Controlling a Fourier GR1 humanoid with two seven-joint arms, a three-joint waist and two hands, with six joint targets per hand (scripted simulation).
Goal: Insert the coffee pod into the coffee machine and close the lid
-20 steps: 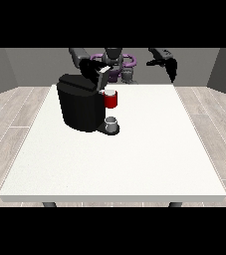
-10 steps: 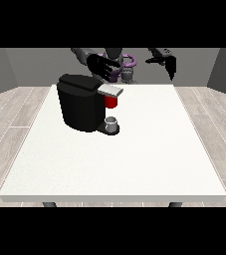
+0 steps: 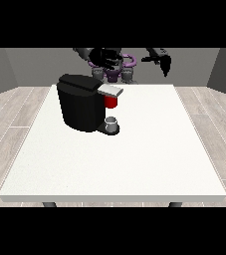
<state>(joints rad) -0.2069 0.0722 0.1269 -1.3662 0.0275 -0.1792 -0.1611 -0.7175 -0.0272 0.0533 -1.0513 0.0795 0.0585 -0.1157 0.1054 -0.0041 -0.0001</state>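
The black coffee machine (image 3: 83, 102) is standing on the left half of the white table (image 3: 149, 149), its long axis running across the view and its brewing head pointing towards the view's right. Its grey lid (image 3: 110, 90) is lying flat and level over that head. A red thing at the machine (image 3: 111, 101) is showing just under the lid, and a small grey cup-like thing (image 3: 112, 122) is sitting on the machine's base below it; whether that grey thing is the coffee pod cannot be told.

The hand at the view's left (image 3: 106, 58) is hovering above and behind the machine, apart from the lid, dark against the robot's dark body, so how its fingers are lying cannot be told. The hand at the view's right (image 3: 163, 60) is hanging in the air well away from the machine, over the table's far edge; its fingers are pointing downward and look relaxed, holding nothing. The robot's torso is largely cut off by the view's top.
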